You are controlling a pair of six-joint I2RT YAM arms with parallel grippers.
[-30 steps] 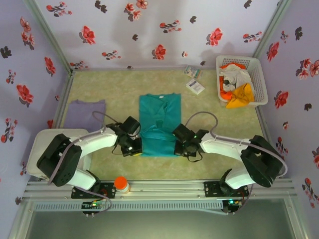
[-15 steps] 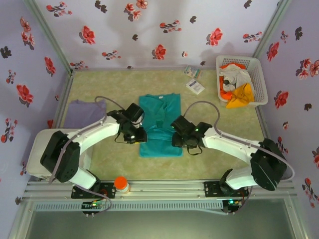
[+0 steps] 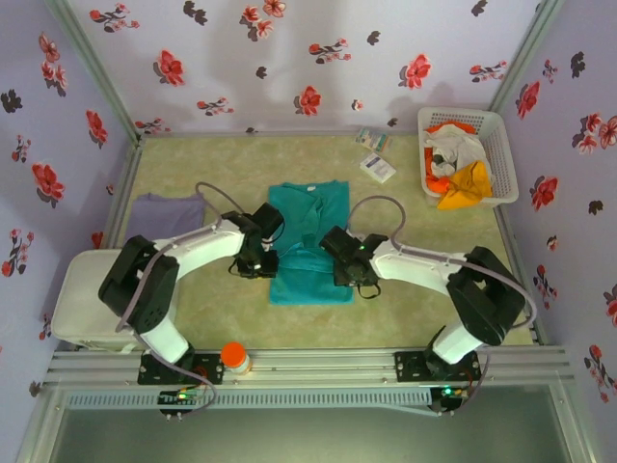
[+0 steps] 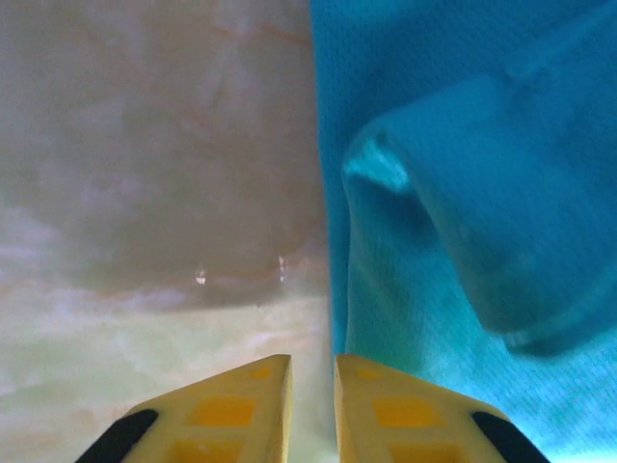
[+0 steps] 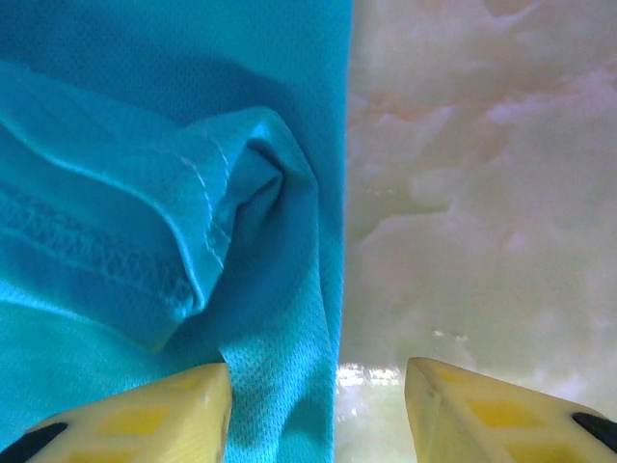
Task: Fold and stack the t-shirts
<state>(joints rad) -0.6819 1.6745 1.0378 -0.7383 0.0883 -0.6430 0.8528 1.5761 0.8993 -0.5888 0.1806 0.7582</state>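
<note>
Left gripper (image 4: 311, 376) has its 2 yellow fingers (image 4: 241, 405) drawn almost together, with a slim gap between them and nothing pinched in it. It hangs just over the left edge of the teal t-shirt (image 4: 463, 193), where a fold of cloth bulges up ahead of the tips. Right gripper (image 5: 318, 376) is released, its 2 fingers (image 5: 145, 415) standing well apart and empty: 1 is over teal cloth, the other over the pale mottled table (image 5: 482, 193), so the jaws straddle the shirt's right edge beside a rumpled, stitched hem. Seen from above, the left gripper (image 3: 262, 258) and right gripper (image 3: 345, 265) flank the teal t-shirt (image 3: 308, 222), which lies in the middle of the table (image 3: 193, 309) with its near part doubled over toward the far side. A pale purple t-shirt (image 3: 166, 214) lies flat at the left edge, well apart from the teal one. At the far right corner a white lattice basket (image 3: 501, 145) holds orange and white garments (image 3: 461, 174), with 2 small packets (image 3: 376, 159) just left of it.
</note>
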